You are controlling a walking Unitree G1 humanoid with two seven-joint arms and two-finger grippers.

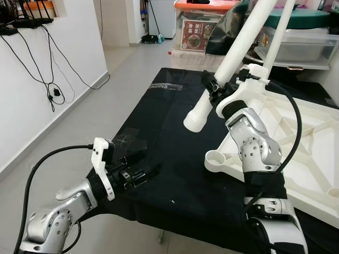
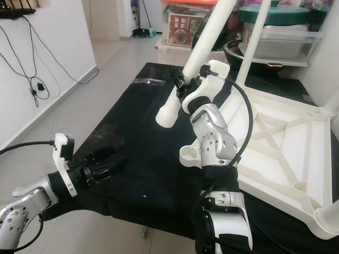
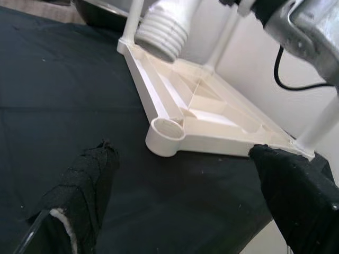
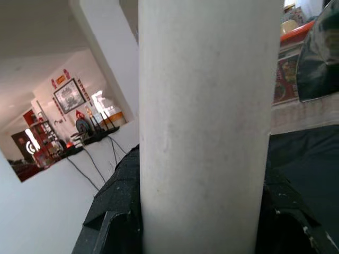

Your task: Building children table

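A white plastic table top [image 1: 296,153] lies upside down on a black cloth-covered table [image 1: 175,159], with an empty round leg socket [image 1: 218,157] at its near corner. My right gripper [image 1: 216,85] is shut on a white table leg [image 1: 233,53], held tilted in the air. The leg's threaded end [image 1: 194,122] hangs above and left of the socket. Another leg [image 1: 279,32] stands upright in the far corner. My left gripper [image 1: 139,168] is open, low over the cloth at the table's near left edge. In the left wrist view its fingers [image 3: 85,185] frame the socket [image 3: 165,135].
Plastic storage boxes [image 1: 296,42] and a carton [image 1: 196,34] stand behind the table. A white wall with hanging black cables [image 1: 50,79] runs along the left. Grey tiled floor [image 1: 90,111] lies between wall and table.
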